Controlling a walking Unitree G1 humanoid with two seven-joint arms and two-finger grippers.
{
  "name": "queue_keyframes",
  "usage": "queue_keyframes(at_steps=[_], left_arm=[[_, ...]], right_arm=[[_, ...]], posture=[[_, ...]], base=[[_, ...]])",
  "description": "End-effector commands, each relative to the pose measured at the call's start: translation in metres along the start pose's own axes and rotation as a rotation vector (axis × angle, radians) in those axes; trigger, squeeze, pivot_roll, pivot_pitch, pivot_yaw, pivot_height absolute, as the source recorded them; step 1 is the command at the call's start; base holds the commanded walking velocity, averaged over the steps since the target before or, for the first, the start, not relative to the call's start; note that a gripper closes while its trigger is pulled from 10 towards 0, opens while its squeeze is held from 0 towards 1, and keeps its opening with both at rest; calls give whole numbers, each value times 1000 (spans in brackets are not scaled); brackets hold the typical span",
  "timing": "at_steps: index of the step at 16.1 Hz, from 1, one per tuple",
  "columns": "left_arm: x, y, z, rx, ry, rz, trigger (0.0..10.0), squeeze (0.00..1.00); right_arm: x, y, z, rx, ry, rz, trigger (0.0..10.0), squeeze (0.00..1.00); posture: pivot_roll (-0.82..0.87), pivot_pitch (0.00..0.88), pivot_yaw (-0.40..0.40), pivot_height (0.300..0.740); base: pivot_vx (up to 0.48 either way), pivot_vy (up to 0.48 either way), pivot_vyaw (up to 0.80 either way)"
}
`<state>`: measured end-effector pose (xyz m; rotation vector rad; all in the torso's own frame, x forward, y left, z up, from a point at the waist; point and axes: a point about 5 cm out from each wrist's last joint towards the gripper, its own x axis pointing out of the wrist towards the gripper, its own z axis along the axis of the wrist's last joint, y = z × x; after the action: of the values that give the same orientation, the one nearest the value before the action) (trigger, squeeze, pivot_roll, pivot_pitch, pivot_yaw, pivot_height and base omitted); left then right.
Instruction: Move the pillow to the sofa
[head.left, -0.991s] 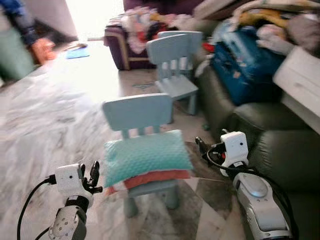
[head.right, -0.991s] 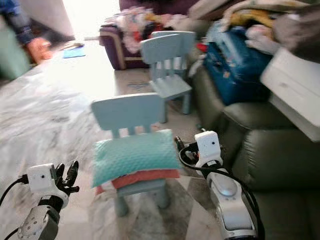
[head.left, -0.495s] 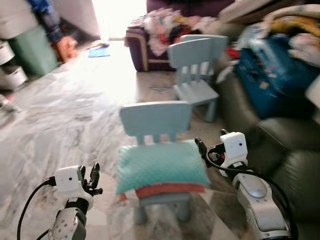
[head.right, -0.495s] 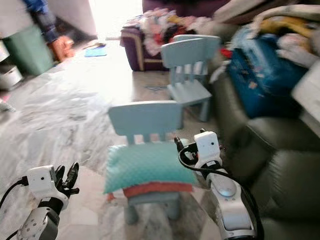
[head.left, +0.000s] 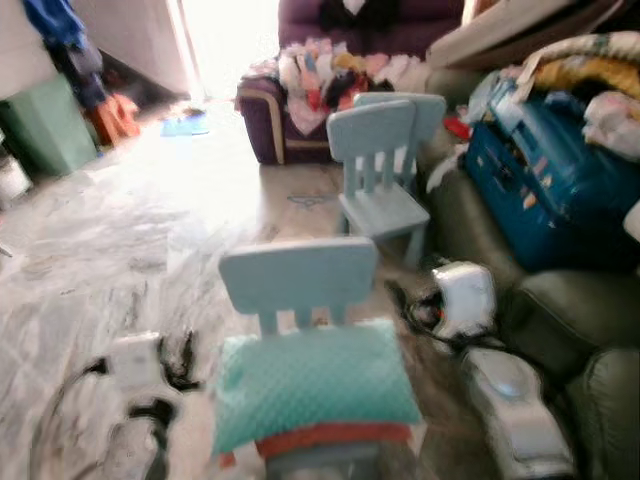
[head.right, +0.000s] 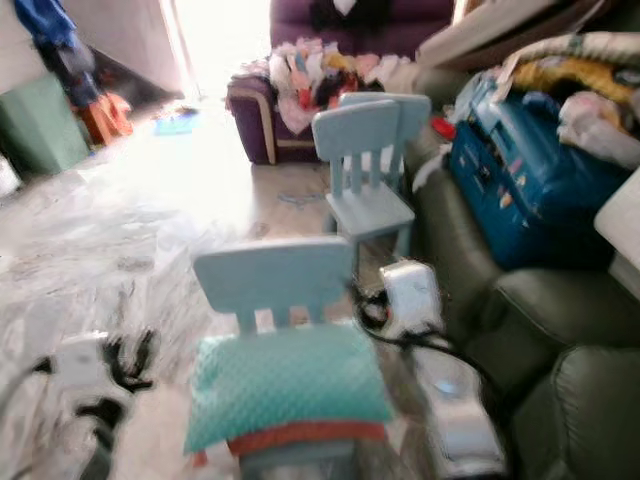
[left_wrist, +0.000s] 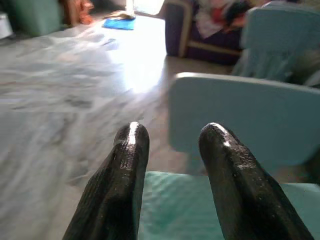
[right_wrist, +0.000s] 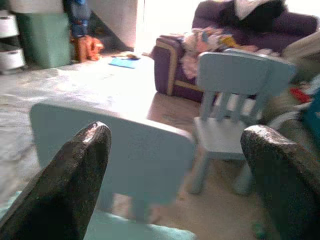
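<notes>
Lying flat on chair (head.left: 300, 290): pillow (head.left: 312, 388), long axis left-right.

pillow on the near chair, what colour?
Teal pillow, dotted texture, lying on a red cushion; clearest in the left eye view.

Three pale-blue chairs (head.left: 300, 285), marble floor (head.left: 90, 250)

Strong daylight from the doorway (head.left: 225, 40) at the far end blows out to white and puts glare across the marble floor (head.left: 90, 260). Head views are motion-blurred throughout, worst along the bottom, where both arms smear. Sofa (head.left: 560, 310) side sits in dimmer shade. Wrist views are soft, with close fingers (left_wrist: 127, 150) out of focus and dark against the bright background.
</notes>
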<state>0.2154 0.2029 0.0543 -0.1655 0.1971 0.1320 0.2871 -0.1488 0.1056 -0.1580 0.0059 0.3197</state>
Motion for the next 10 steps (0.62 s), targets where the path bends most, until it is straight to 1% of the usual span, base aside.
queue_keyframes(at_steps=[1,5,7,8,10], left_arm=[[0,-2,-2,-6,15,-1,10000,0],[2,0,-7,5,49,18,10000,0],[1,5,-11,44,70,60,10000,0],[-3,9,-15,61,74,83,10000,0],[-10,14,-21,72,93,105,10000,0]], right_arm=[[-2,-6,1,-13,1,-14,10000,0],[-2,-6,1,-10,3,-12,10000,0],[-1,-4,-4,1,35,-5,10000,0],[-1,-4,-8,27,59,-14,10000,0],[-3,-5,-10,38,69,-16,10000,0]], posture=[[-184,33,64,740],[-185,34,63,740],[-179,34,62,740],[-175,35,61,740],[-166,43,58,740]], base=[[0,0,0],[0,0,0],[0,0,0],[0,0,0],[0,0,0]])
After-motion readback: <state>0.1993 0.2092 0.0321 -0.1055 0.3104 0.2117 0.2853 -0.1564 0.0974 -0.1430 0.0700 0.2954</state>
